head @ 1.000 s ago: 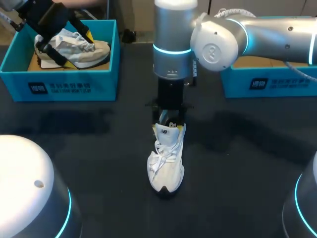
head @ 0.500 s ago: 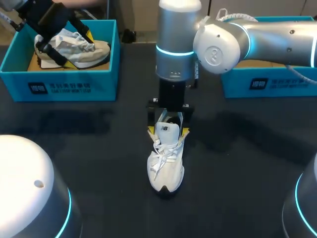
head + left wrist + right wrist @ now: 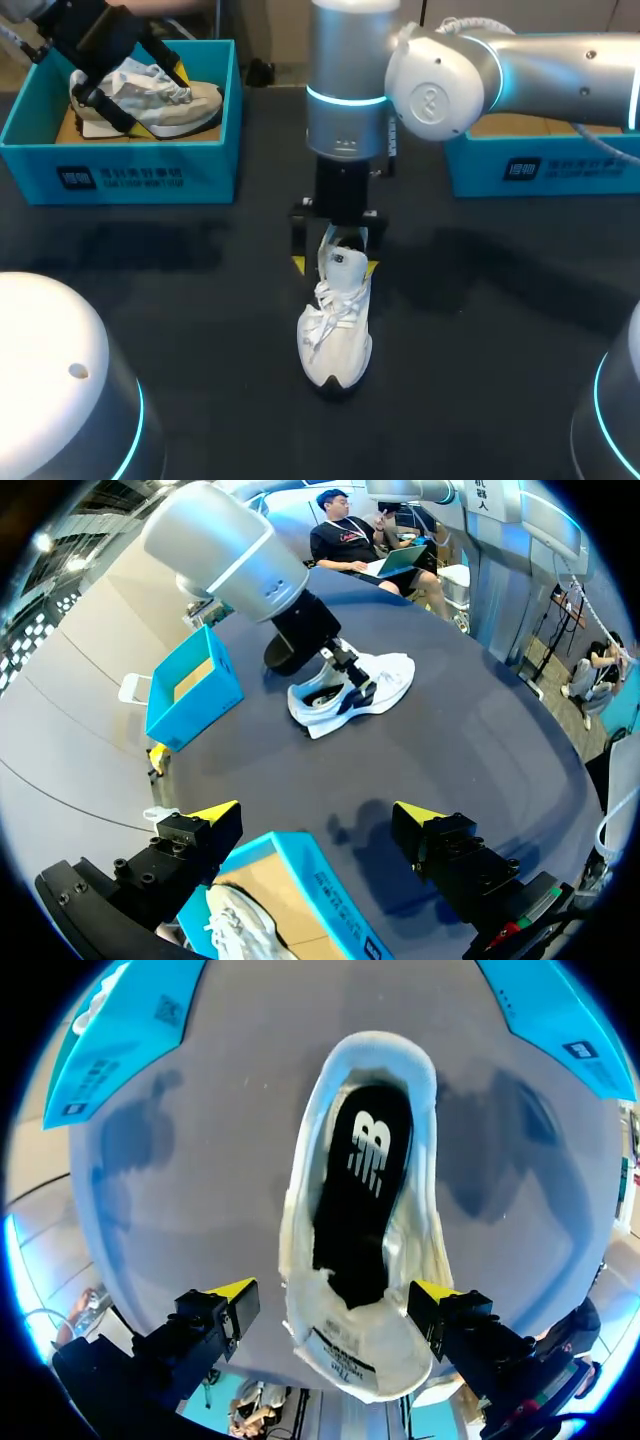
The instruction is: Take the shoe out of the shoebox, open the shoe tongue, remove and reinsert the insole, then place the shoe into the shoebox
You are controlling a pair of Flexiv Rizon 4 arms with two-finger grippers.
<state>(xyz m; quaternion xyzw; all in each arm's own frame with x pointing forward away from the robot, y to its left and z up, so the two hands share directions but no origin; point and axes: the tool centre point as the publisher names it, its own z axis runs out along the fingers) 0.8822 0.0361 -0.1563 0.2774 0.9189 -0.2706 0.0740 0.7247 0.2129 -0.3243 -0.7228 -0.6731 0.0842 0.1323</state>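
The shoe [image 3: 335,335] stands on the table [image 3: 200,300] in mid-frame, toe toward us. Its tongue [image 3: 343,268] is lifted and the black insole [image 3: 360,1190] lies flat inside. The right tool [image 3: 335,1295] hangs released, one finger on either side of the tongue end and neither gripping. We judge the insole comes next. We should dip one finger into the opening, pinch the insole's edge rather than the lining, and peel slowly so the light shoe does not tip or drag. The left box [image 3: 120,165], upper left of the frame, holds a second shoe [image 3: 180,105], and the left tool [image 3: 318,815] hangs spread above it. The right box [image 3: 540,165], upper right, shows only brown floor where the arm leaves it visible.
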